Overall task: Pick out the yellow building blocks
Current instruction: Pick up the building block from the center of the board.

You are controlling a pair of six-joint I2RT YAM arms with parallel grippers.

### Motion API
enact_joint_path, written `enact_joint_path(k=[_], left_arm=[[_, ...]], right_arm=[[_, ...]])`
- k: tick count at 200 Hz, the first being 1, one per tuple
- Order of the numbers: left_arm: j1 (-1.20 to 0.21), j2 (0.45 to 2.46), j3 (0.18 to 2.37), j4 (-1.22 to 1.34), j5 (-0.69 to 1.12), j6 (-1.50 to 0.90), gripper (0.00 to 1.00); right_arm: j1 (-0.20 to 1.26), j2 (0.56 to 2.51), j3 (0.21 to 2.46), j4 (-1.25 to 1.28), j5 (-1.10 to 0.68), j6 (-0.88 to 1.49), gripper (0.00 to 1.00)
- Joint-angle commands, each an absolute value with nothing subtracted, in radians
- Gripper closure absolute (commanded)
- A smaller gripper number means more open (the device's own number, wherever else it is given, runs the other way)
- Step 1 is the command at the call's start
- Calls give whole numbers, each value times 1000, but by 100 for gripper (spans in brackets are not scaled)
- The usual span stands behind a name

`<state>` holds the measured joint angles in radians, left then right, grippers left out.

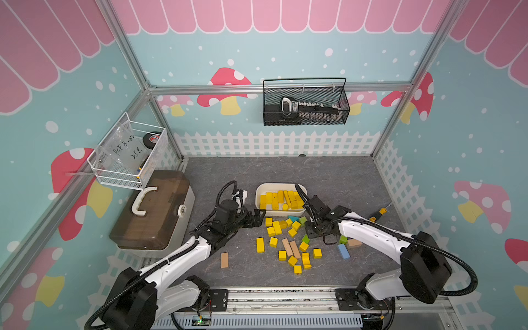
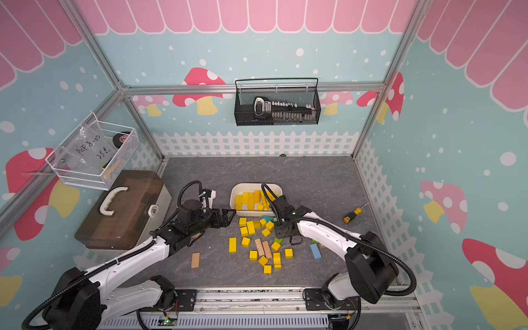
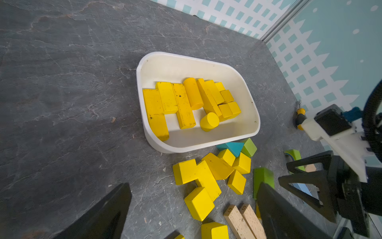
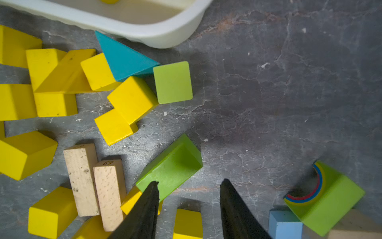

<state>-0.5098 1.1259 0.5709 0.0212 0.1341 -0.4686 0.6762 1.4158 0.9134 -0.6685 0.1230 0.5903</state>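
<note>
Yellow building blocks (image 1: pixel 260 245) lie loose on the grey table (image 1: pixel 343 177) before us. They are cubes and short bars, scattered from the 6 o'clock end of the heap up to its middle, some touching and some apart. Two tan blocks (image 1: pixel 291 248) lie side by side among them, and a third tan block (image 1: pixel 224 260) lies alone toward 8 o'clock. At 4 o'clock of the scatter we see a pale blue block (image 1: pixel 343 251) with a green arch piece (image 4: pixel 330 198) just beside it.

Our right gripper (image 4: pixel 190 182) hangs fingers-down over the 3 o'clock side of the scatter. Its jaws are parted and grasp nothing. One fingertip overlaps the edge of a green wedge (image 4: pixel 171 167); we cannot tell whether it touches. Our left gripper (image 1: pixel 260 218) hovers at 10 o'clock of the scatter, spread wide and empty, pointing toward the blocks.

Farther on, a tight cluster of yellow cubes and bars sits just short of the white tray (image 3: pixel 140 68). A teal triangle (image 4: pixel 124 60) and a green cube (image 4: pixel 173 82) sit at the cluster's 2 o'clock corner, and the triangle lies right against the tray wall. At 12 o'clock the tray holds more yellow blocks: long bars, cubes and two cylinders, one lying and one on end. A screwdriver (image 1: pixel 380 213) lies well off at 3 o'clock, and a brown toolbox (image 1: pixel 151 211) stands at 9 o'clock.
</note>
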Motion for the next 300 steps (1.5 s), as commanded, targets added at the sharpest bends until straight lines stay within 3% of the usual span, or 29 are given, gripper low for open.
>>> enact_joint_path(k=[1,104,199,300], left_arm=[[-503,1114,559,44,151,-485,1],[-500,1110,555,45,152,-488,1],[-499,1114,558,44,156,-489,1],[-495,1109,554,46,158,-489,1]], right_arm=[[680,1385,920,-691,112,559,51],[683,1278,805,-787,-90,648,52],[683,1288,695,-730,-108,672,52],[683,1337,715,-713,-81,673,60]])
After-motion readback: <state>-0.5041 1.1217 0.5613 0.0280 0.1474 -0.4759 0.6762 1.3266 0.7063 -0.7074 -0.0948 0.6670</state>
